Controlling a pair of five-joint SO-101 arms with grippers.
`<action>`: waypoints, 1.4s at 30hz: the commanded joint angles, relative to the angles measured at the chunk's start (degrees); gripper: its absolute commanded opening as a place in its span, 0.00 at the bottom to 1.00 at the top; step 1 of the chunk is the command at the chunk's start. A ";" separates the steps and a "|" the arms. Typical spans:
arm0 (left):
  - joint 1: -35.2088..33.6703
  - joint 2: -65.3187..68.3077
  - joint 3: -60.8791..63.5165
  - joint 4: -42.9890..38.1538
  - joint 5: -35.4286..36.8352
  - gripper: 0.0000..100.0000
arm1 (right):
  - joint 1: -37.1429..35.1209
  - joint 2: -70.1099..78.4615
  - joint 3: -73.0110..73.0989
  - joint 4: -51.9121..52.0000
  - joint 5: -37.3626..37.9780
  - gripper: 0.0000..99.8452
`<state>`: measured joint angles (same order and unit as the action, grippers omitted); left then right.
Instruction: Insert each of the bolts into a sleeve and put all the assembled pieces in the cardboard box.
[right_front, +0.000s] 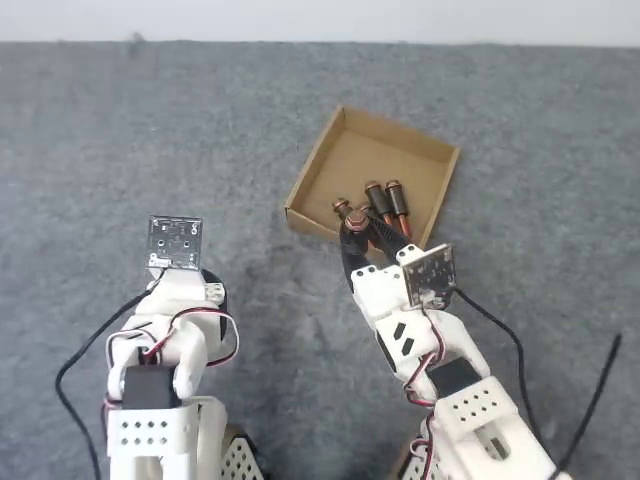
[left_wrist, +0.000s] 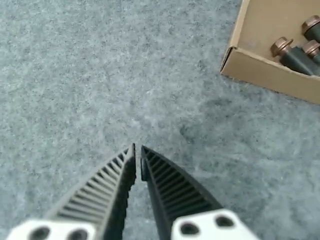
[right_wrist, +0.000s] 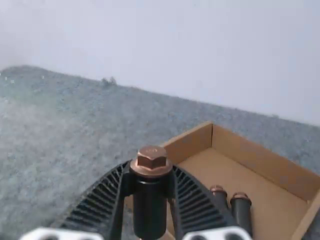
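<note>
My right gripper is shut on an assembled piece, a dark sleeve with a copper bolt head on top. In the high view the right gripper holds it over the near edge of the cardboard box. Two more assembled pieces lie inside the box, and two other copper heads show by its near wall. My left gripper is shut on nothing, low over the carpet, with the box and its pieces off to one side.
Grey carpet covers the table on all sides. The left arm stands well left of the box. A pale wall rises behind the carpet. Black cables trail near the right arm's base.
</note>
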<state>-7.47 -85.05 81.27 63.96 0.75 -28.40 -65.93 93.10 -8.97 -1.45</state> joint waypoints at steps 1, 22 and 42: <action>0.44 -0.26 -0.92 -0.09 -0.44 0.01 | 3.56 -3.56 -8.70 7.25 -0.53 0.01; 2.81 -0.26 8.13 -14.77 -0.35 0.01 | 13.41 34.68 -46.51 23.43 -0.18 0.01; 2.64 -0.26 10.24 -19.08 -0.35 0.01 | 16.57 73.54 -94.33 59.47 -0.26 0.01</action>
<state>-4.92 -85.05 92.09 46.55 0.75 -13.27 5.80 7.82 47.12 -1.45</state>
